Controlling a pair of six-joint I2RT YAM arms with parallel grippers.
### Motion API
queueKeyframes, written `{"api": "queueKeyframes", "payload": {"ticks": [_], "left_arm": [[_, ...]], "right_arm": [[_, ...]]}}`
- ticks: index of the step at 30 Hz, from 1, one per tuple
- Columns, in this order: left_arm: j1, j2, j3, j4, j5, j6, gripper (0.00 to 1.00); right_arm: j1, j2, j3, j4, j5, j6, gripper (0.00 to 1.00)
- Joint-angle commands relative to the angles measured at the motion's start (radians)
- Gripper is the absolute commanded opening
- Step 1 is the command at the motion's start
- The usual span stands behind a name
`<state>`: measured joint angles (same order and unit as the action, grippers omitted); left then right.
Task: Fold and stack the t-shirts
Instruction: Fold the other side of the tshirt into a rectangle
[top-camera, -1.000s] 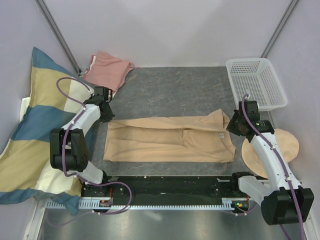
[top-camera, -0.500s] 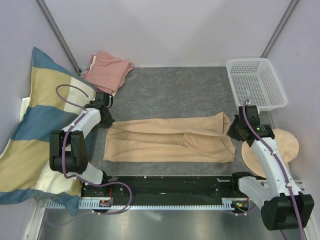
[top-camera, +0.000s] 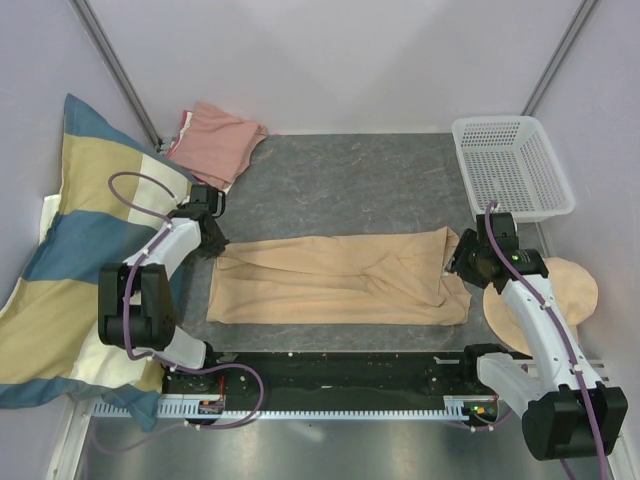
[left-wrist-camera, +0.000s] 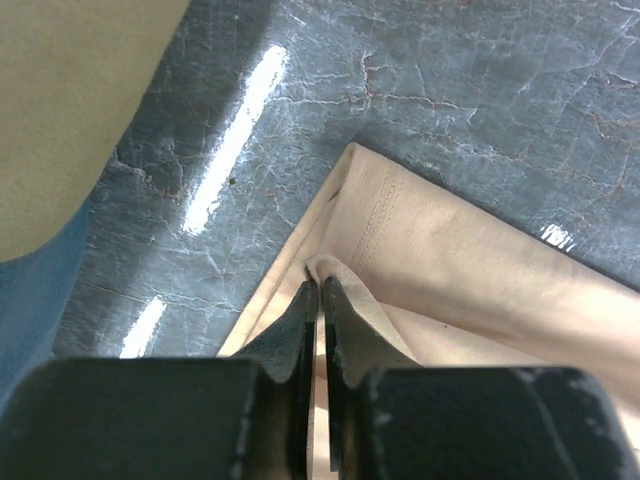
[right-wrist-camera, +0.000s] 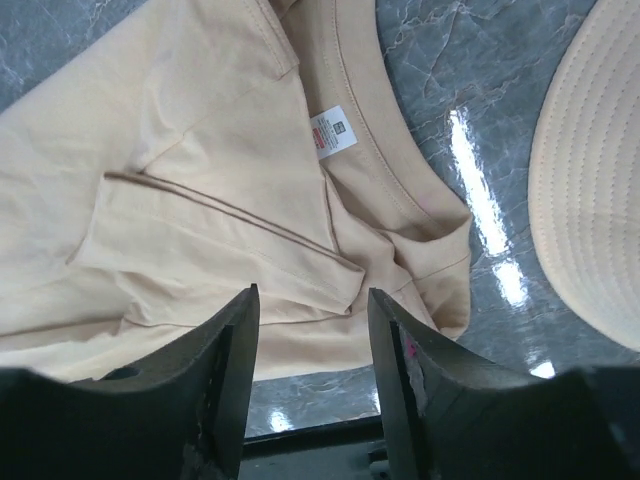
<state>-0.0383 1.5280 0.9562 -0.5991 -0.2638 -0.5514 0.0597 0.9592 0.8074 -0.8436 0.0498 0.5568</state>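
The tan t-shirt (top-camera: 340, 280) lies folded into a long band across the middle of the grey table. Its white neck label (right-wrist-camera: 332, 130) and collar show in the right wrist view. My left gripper (top-camera: 213, 243) is at the band's far-left corner. Its jaws (left-wrist-camera: 319, 283) stand almost together, pinching a small fold of the tan hem. My right gripper (top-camera: 458, 265) hovers over the collar end. It is open (right-wrist-camera: 312, 292) with nothing between its fingers and the loose cloth lying below. The pink t-shirt (top-camera: 215, 140) lies crumpled at the back left corner.
A white mesh basket (top-camera: 512, 165) stands at the back right. A round beige hat (top-camera: 560, 290) lies right of the right arm. A big striped pillow (top-camera: 70, 250) leans along the left side, close behind the left gripper.
My right gripper has opened and let go of the tan shirt's collar end, which now rests on the layer below. The left gripper shifted slightly toward the near side, still at the corner.
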Motion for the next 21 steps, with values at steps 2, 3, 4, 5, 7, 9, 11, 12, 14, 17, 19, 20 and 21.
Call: {"api": "queueKeyframes", "payload": {"ticks": [2,3,4,5,7,9,11,12,14,17,19,20,21], "left_arm": [[0.011,-0.083,0.001,-0.013,-0.054,-0.064,0.37],[0.009,-0.121,0.01,-0.013,-0.052,-0.067,0.42],[0.009,-0.14,0.018,-0.013,-0.055,-0.07,0.47],[0.011,-0.161,0.026,-0.016,-0.057,-0.07,0.67],[0.011,-0.207,0.053,-0.018,-0.069,-0.067,0.71],[0.011,-0.227,0.081,-0.011,-0.08,-0.058,0.76],[0.011,-0.226,0.096,0.004,-0.104,-0.045,0.82],[0.011,-0.218,0.11,0.016,-0.109,-0.041,0.83],[0.011,-0.168,0.128,0.024,-0.107,-0.03,0.84],[0.009,-0.08,0.159,0.028,-0.08,-0.038,0.83],[0.009,-0.051,0.161,0.028,-0.054,-0.053,0.83],[0.009,-0.039,0.154,0.033,-0.049,-0.061,0.83],[0.009,-0.035,0.136,0.038,-0.042,-0.068,0.83]], "right_arm": [[-0.006,-0.027,0.012,0.001,0.024,0.026,0.58],[-0.006,-0.03,0.019,0.011,0.031,0.026,0.59],[-0.006,-0.028,0.035,0.018,0.041,0.029,0.59],[-0.006,-0.024,0.041,0.029,0.05,0.029,0.59],[-0.006,0.001,0.055,0.058,0.048,0.025,0.59],[-0.006,0.033,0.059,0.087,0.03,0.022,0.59],[-0.006,0.045,0.058,0.107,0.013,0.022,0.59],[-0.004,0.053,0.058,0.127,0.002,0.022,0.59],[-0.004,0.061,0.056,0.139,-0.004,0.02,0.59],[-0.004,0.075,0.05,0.159,-0.002,0.014,0.59],[-0.004,0.088,0.039,0.178,-0.017,0.012,0.59],[-0.004,0.092,0.038,0.185,-0.025,0.011,0.59],[-0.004,0.101,0.032,0.199,-0.031,0.011,0.59]]}}
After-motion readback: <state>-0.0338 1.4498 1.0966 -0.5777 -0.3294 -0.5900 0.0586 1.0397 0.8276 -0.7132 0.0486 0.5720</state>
